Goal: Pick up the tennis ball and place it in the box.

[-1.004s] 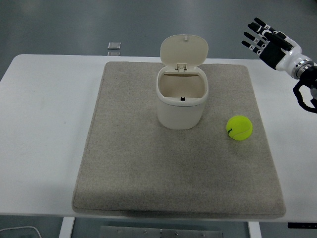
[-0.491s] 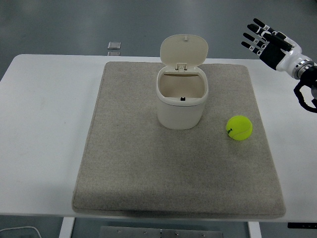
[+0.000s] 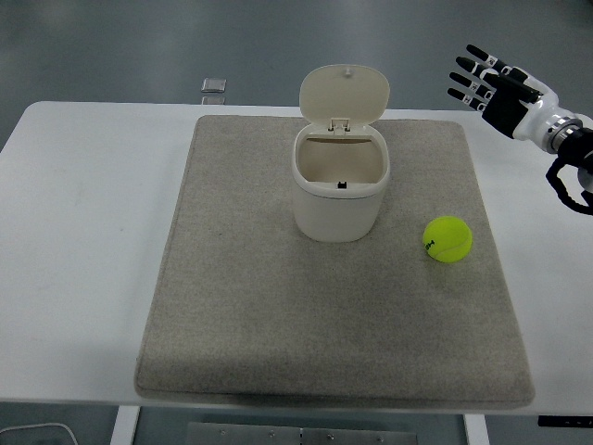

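The yellow-green tennis ball lies on the grey mat, right of centre in the frame, well apart from the box to its left. The box, a cream container, stands upright near the mat's upper middle with its hinged lid tipped up and back, so the inside is open to view; a small dark spot shows at its front rim, too small to identify. The right hand is raised in the upper right corner, above the table's far edge, fingers spread wide and holding nothing. A small clear object lies beyond the table's far edge, upper left of centre.
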Action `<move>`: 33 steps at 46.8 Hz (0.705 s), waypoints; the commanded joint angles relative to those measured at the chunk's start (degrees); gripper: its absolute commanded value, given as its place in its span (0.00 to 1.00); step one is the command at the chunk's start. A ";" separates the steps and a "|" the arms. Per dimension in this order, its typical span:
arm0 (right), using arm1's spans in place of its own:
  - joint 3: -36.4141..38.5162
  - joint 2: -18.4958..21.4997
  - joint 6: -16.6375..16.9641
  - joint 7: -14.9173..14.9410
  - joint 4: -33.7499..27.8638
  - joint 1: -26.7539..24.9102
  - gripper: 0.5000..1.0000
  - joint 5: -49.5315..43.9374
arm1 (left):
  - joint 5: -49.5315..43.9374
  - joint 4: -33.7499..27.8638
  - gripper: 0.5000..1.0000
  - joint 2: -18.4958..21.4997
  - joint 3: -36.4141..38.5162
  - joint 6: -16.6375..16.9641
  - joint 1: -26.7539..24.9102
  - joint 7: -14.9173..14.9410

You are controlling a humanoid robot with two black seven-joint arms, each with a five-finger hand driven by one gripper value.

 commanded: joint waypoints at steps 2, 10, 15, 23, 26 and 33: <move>-0.13 -0.24 0.07 0.06 -0.01 -0.02 0.82 -1.11 | 0.00 0.00 0.98 0.00 0.00 0.01 0.00 0.00; -0.22 -0.50 0.33 0.06 0.07 -0.02 0.82 -4.54 | 0.00 0.00 0.98 0.00 0.00 0.01 0.00 0.00; -0.30 -2.43 0.68 0.06 0.86 -0.37 0.82 -9.19 | 0.00 0.00 0.98 0.00 0.00 0.01 0.00 0.00; -0.39 -3.75 3.93 0.59 1.83 -0.37 0.82 -16.13 | 0.00 0.00 0.98 0.00 0.00 0.01 0.00 0.00; -0.48 -5.33 5.34 0.85 3.85 -0.37 0.82 -19.38 | 0.00 0.00 0.98 0.00 0.00 0.01 0.00 0.00; -0.48 -9.98 9.20 3.05 11.14 -1.51 0.82 -26.68 | 0.00 0.00 0.98 0.00 0.00 0.01 0.00 0.00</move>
